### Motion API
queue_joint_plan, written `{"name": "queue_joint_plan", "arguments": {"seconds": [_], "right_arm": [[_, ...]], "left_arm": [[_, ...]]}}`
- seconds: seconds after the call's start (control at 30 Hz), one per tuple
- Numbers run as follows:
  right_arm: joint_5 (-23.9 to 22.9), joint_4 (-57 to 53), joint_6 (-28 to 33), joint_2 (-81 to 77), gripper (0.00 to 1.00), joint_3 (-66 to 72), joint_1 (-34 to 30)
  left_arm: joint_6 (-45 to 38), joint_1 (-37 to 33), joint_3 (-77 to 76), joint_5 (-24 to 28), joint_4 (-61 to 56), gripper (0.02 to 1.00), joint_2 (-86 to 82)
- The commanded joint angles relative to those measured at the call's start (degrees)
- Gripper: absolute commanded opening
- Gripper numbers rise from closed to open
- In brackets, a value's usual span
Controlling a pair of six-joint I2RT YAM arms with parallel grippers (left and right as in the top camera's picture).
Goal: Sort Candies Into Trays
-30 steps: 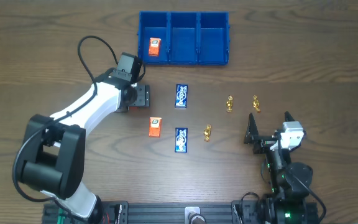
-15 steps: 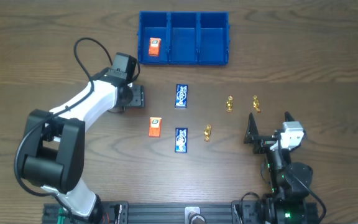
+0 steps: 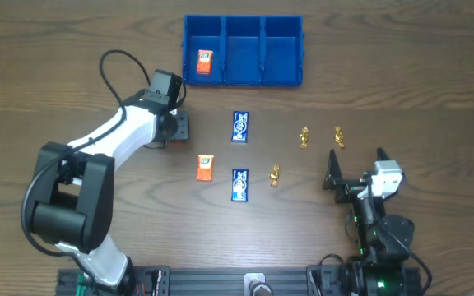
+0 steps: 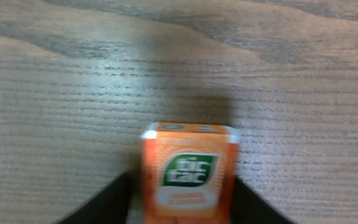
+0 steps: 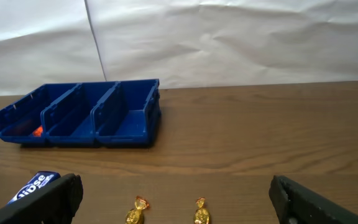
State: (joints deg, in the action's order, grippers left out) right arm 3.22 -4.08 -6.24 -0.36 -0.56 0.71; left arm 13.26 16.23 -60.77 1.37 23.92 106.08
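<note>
Light on my feed is soft and even. The wood table (image 3: 401, 90) reads bright with a mild sheen and no hot glare. The left arm (image 3: 122, 136) drops only a faint shadow right beside itself. On the left wrist cam there's a dark, fuzzy shadow on the wood just beyond the orange box (image 4: 189, 168). The far white backdrop (image 5: 229, 37) is bright, and the blue tray (image 5: 129, 127) is shaded inside.

Left arm (image 3: 122, 136), frame left: white tubular link, black joint housings, a black cable (image 3: 115, 53) looping above its wrist. Right arm (image 3: 367, 215), lower right: black, with a white wrist block. The right gripper (image 5: 176, 186) is matte black.
</note>
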Motion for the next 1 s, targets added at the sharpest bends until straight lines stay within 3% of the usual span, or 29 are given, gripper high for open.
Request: {"name": "queue_joint_plan", "arguments": {"seconds": [0.03, 0.37, 0.53, 0.73, 1.0], "right_arm": [[-0.13, -0.35, 0.37, 0.24, 0.998, 0.11, -0.46], [-0.13, -0.35, 0.37, 0.24, 0.998, 0.11, -0.46], [-0.13, -0.35, 0.37, 0.24, 0.998, 0.11, -0.46], [-0.13, -0.35, 0.37, 0.24, 0.998, 0.11, -0.46], [-0.13, -0.35, 0.37, 0.24, 0.998, 0.11, -0.46]], "left_arm": [[-0.39, 0.44, -0.44, 0.61, 0.00, 0.393, 1.38], [0.72, 0.81, -2.49, 0.55, 0.22, 0.343, -3.67], [2.21, 1.75, -8.17, -2.84, 0.48, 0.338, -12.50], [2.21, 3.67, -22.99, -8.68, 3.41, 0.343, -13.22], [2.21, 3.67, -49.86, -7.43, 20.65, 0.332, 5.09]]}}
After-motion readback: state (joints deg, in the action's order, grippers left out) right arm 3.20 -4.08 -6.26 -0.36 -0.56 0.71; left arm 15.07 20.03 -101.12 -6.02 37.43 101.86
